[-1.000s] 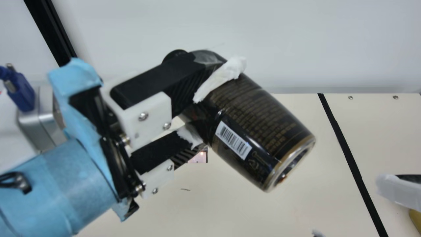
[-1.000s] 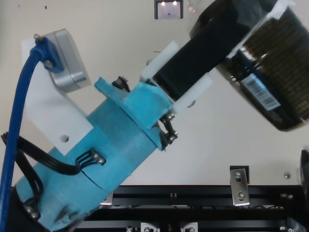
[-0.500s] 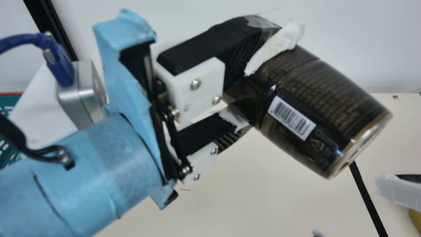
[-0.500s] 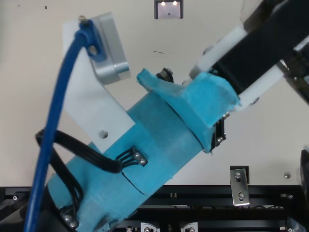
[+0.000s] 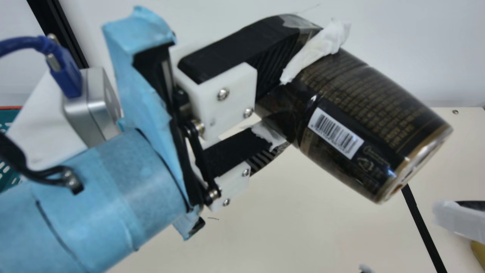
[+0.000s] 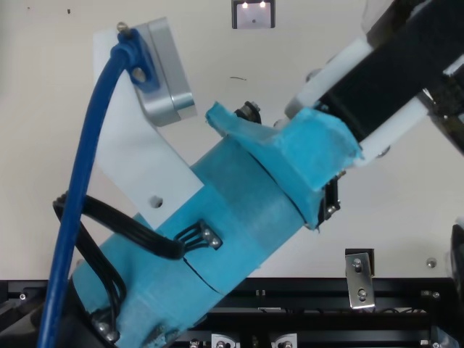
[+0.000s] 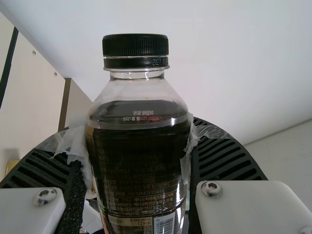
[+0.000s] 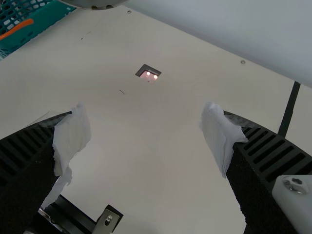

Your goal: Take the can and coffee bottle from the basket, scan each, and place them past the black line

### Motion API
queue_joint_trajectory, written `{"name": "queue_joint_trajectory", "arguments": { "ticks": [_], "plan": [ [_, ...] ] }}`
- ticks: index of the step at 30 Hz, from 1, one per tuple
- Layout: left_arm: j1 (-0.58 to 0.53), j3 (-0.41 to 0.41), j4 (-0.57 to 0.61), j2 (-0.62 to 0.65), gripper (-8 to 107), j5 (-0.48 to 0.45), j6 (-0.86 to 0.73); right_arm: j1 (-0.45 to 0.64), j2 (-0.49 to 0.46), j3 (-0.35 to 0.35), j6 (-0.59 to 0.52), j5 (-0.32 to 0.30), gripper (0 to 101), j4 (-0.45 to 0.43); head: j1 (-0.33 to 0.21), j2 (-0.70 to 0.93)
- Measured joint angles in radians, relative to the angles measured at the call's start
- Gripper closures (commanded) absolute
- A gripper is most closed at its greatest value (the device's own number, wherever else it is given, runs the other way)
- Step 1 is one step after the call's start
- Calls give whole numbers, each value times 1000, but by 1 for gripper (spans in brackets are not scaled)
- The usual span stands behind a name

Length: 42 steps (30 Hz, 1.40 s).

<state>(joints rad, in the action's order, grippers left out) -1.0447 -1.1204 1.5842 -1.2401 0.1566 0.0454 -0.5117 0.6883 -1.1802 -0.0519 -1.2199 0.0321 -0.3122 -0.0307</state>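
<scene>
- With my left gripper [image 5: 303,89] I am pinching the coffee bottle [image 5: 363,125] around its body, the two ribbed fingers standing as far apart as the bottle's girth and pressing on it from opposite sides.
- My right gripper [image 5: 409,244] is standing spread wide, with bare table between its white-wrapped fingertips in the right wrist view.
- My left arm [image 5: 113,189] is slanting up from the main view's lower left, its fingers pointing up and to the right, holding the bottle off the table [image 5: 284,227].
- The right gripper is hanging over the table, its wrist camera looking down past the fingers.
- The bottle is lying aslant across the left fingers: its base is pointing down and to the right of them in the main view, its black cap [image 7: 135,48] is pointing the other way, and its barcode [image 5: 336,132] is facing the neck camera.
- The lit scanner window [image 6: 254,14] is sitting in the table off to one side of the left fingers.
- The black line [image 5: 422,227] is running on the right-arm side of the left gripper, beyond the bottle's base as I am seeing it.
- Past that line, a gold-coloured object [image 5: 479,252] is showing partly behind a right finger; I can't tell whether it is the can.
- The teal basket [image 5: 9,121] is standing behind the left gripper, at the main view's left edge.
</scene>
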Motion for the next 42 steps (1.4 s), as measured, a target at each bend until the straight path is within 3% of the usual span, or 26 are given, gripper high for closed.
{"name": "queue_joint_trajectory", "arguments": {
  "ticks": [17,29,42],
  "plan": [
    [14,17,-9,3,89,10,-12,0,0,0,0,0,0,0,0,0],
    [122,111,-1,75,89,40,-52,0,0,0,0,0,0,0,0,-5],
    [265,279,-47,232,89,15,67,0,0,0,0,0,0,0,0,-5]
  ]
}}
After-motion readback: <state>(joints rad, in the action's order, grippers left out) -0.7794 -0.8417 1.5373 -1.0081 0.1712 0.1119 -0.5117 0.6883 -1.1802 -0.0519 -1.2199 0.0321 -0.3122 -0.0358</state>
